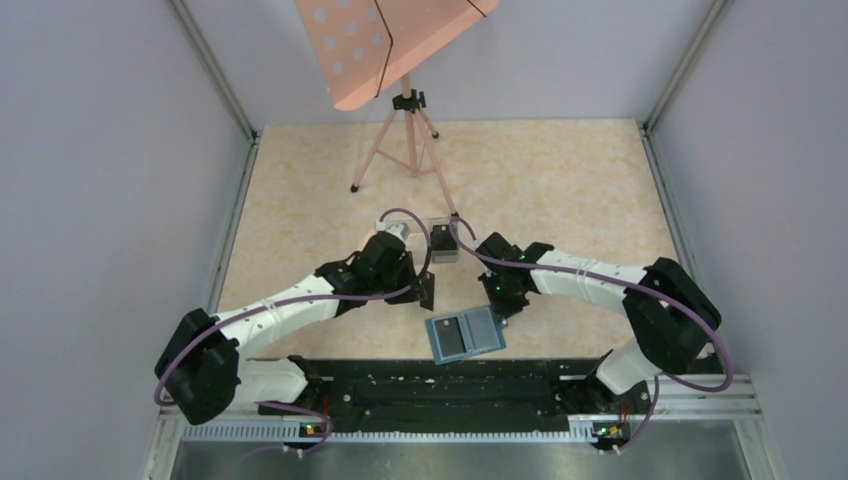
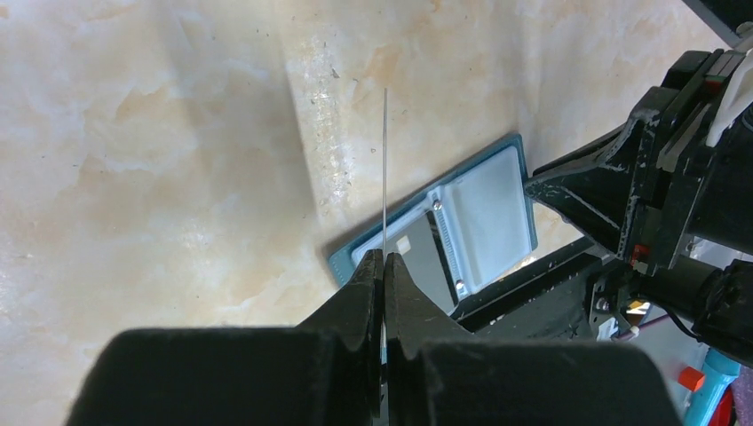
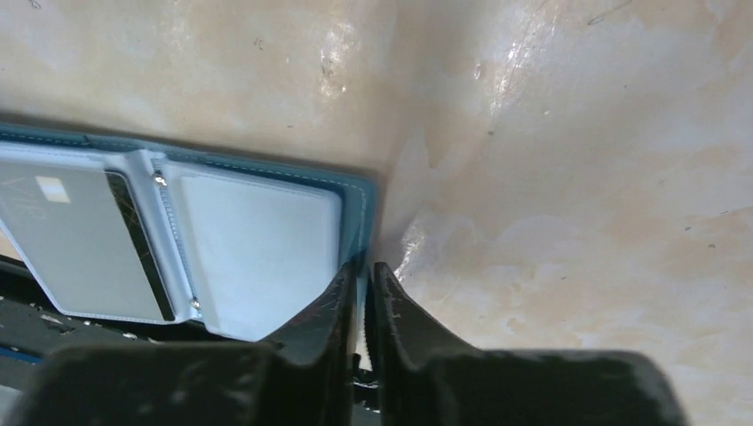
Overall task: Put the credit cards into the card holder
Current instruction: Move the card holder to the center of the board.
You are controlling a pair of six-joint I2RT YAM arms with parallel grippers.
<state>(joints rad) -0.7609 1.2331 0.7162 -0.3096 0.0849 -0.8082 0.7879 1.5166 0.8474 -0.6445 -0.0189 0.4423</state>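
The card holder (image 1: 466, 334) lies open near the table's front edge, teal with light blue pockets. A dark credit card (image 1: 452, 338) sits in its left pocket, and it also shows in the right wrist view (image 3: 75, 240). My left gripper (image 1: 428, 291) is shut on another thin card (image 2: 384, 169), seen edge-on and held upright just above the holder's (image 2: 484, 217) left end. My right gripper (image 3: 361, 266) is shut on the holder's teal right edge (image 3: 364, 200), and it shows in the top view (image 1: 500, 304) at the holder's far right corner.
A clear plastic box (image 1: 441, 240) stands just behind the two grippers. A pink music stand (image 1: 405, 130) on a tripod is at the back. A black rail (image 1: 440, 385) runs along the near edge, close to the holder. Walls close in both sides.
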